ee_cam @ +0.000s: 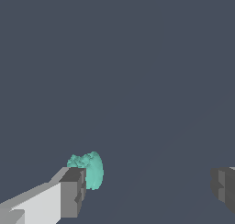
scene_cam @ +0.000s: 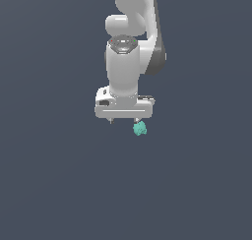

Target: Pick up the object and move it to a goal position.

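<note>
jaws spread wide apart with nothing clamped between them, you can see the teal-green object [ee_cam: 90, 170] beyond one finger [ee_cam: 73, 192], partly hidden by it, other finger [ee_cam: 224, 189] well apart, white arm [scene_cam: 126, 62] above.

The white arm [scene_cam: 129, 47] hangs straight down, its gripper [scene_cam: 123, 120] spread wide, while the teal object [scene_cam: 140, 129] (small and lumpy) sits below the fingertip on the exterior view's right.
</note>
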Controlling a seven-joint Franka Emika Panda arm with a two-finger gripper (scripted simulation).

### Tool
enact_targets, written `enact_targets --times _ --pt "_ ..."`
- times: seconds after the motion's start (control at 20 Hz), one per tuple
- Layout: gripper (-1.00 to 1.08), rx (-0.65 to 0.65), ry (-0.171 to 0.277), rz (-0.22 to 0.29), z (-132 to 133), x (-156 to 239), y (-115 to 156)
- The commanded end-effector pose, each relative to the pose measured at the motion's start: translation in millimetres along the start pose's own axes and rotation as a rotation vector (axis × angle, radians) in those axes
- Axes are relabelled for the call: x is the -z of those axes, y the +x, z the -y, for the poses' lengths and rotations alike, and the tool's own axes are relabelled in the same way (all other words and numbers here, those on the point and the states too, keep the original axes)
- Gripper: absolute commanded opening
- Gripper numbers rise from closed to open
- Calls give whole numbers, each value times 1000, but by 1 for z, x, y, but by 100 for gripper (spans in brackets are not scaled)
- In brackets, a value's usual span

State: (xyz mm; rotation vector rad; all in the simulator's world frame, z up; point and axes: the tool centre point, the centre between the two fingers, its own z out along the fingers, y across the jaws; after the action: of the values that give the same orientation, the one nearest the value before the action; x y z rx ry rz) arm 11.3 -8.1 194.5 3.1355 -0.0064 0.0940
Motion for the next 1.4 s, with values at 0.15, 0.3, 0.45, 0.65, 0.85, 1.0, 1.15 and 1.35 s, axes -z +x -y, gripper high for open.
enact_targets --times 0.15,0.3,0.45,0.65,0.85,1.0,1.15,1.35 --pt "100 -7 1 6 -5 -2 -1" --pt "100 -25 3 20 -20 -8 -5" --pt "100 -34 5 26 -27 -10 -7" --pt "100 -29 4 26 -23 -12 -8" --pt "100 -15 4 30 -12 -23 -13" --pt "100 4 3 35 3 -36 -21" --pt "100 31 3 41 23 -54 -33" --pt "100 71 4 50 52 -79 -52"
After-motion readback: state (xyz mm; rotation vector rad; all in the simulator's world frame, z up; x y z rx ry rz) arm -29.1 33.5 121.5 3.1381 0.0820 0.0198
